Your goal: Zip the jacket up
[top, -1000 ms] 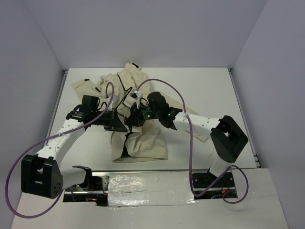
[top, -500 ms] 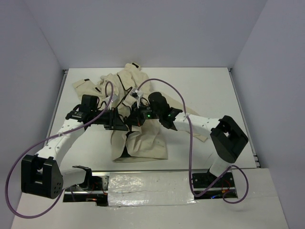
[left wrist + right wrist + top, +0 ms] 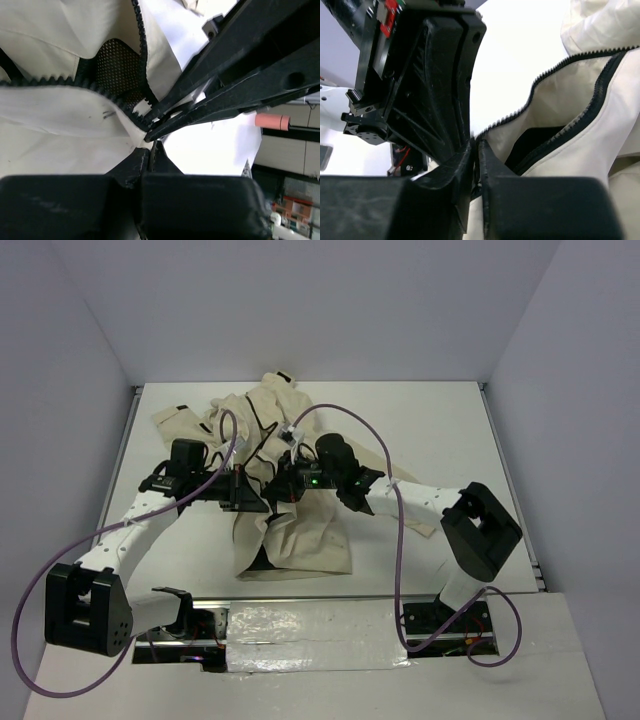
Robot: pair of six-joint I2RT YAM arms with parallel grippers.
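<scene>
The cream-beige jacket (image 3: 300,540) lies crumpled on the white table, its front open and its dark zipper teeth (image 3: 75,82) curving round the mesh lining. Both grippers meet over the jacket's middle. My left gripper (image 3: 262,498) (image 3: 152,146) is shut, with a thin dark strip of the zipper edge pinched at its tips. My right gripper (image 3: 278,490) (image 3: 476,142) faces it tip to tip, with its jaws nearly together on the other zipper edge (image 3: 560,65). The right gripper's fingers (image 3: 225,90) fill the upper right of the left wrist view.
Bare white table (image 3: 450,430) stretches to the right of the jacket, bounded by grey walls at the back and sides. Purple cables (image 3: 400,540) loop over both arms. A shiny strip (image 3: 300,625) runs along the near edge between the arm bases.
My right wrist has shifted slightly to the right. The left arm and the jacket look much the same as before.
</scene>
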